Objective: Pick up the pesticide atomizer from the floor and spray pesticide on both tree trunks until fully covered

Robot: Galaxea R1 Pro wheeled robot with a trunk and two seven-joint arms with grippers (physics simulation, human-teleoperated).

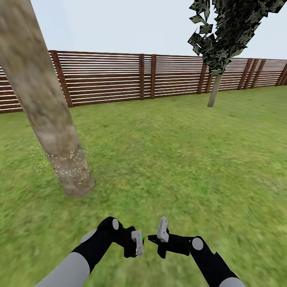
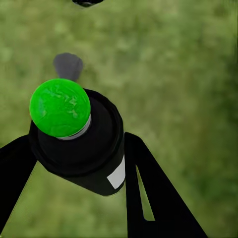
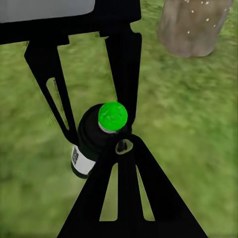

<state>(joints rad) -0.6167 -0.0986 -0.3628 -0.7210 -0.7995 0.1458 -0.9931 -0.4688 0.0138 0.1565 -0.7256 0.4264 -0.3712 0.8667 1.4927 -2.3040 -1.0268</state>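
So the pesticide atomizer [image 2: 79,141], a black bottle with a bright green cap, is off the floor and sits clamped between the left gripper [image 2: 74,163] fingers, low and near in front of the robot over the lawn [image 1: 171,159]. The right gripper [image 1: 159,235] hovers just beside it, fingertip close to the cap, but I honestly can't tell whether it's clenched or loose, or whether it actually touches the bottle.

The near tree trunk [image 1: 44,111] on the left has a band of white pesticide [image 1: 69,165] specks down by its base; everything above that band looks bare. The far tree [image 1: 214,91] by the fence [image 1: 119,75] on the right looks too small to judge.

My read: we're mid-spray on the first trunk, nowhere near done. Next move probably needs the nozzle aimed left and higher up the bark, then a drive across the grass to the far one.
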